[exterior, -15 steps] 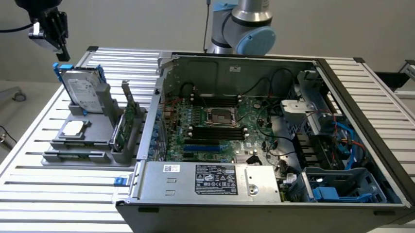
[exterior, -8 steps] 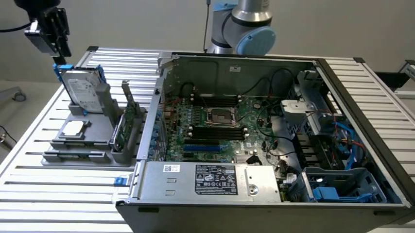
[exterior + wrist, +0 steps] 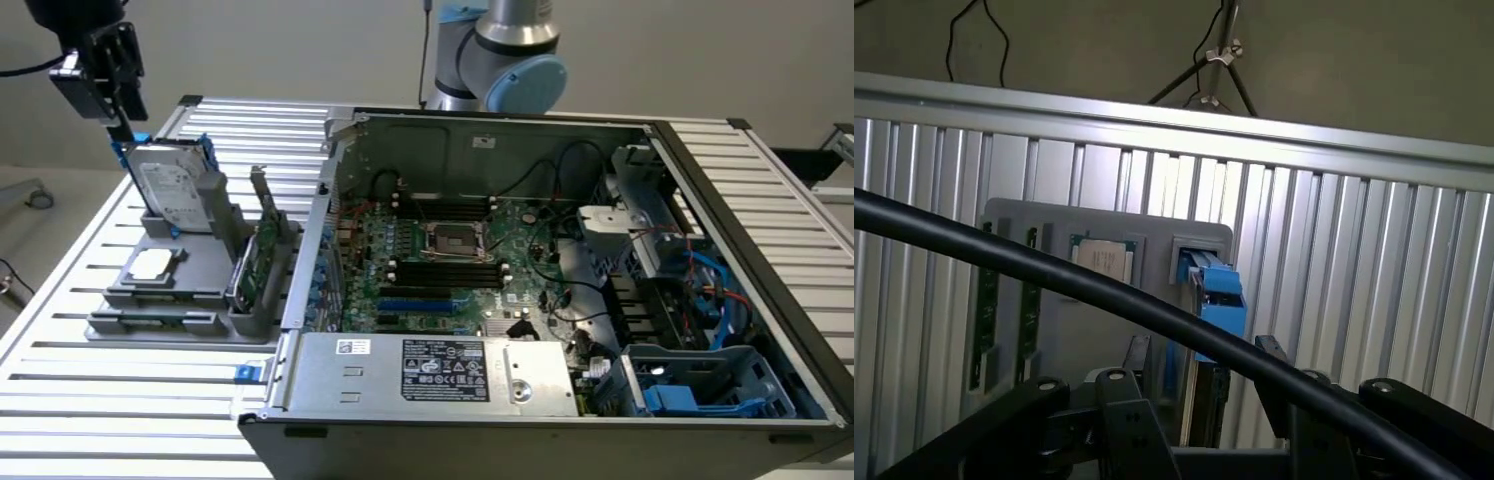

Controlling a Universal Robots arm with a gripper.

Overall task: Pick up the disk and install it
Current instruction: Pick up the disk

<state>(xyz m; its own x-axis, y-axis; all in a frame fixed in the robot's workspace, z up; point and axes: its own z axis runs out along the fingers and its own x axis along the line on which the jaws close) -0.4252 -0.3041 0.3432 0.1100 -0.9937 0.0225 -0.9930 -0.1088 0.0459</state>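
- Exterior view: the tool [image 3: 123, 122] hangs just above the top edge of the disk [image 3: 180, 188]; the disk stands upright in a grey holder [image 3: 160, 318] on the ribbed worktop [image 3: 94, 400], beside the open computer case [image 3: 534, 130]
- Wrist view: the tool's fingers [image 3: 1137, 352] stand spread apart, open, one on either side of the disk's blue carrier edge; a black cable [image 3: 1004, 255] crosses in front

One disk [image 3: 174, 190], one square silver chip [image 3: 151, 263] and one green circuit card [image 3: 267, 250] are counted in one grey holder [image 3: 154, 325]. One open computer case [image 3: 441, 135] is counted on one slatted table [image 3: 134, 400]; one power supply [image 3: 441, 372] and one blue cage [image 3: 721, 380] are counted along one edge of it.
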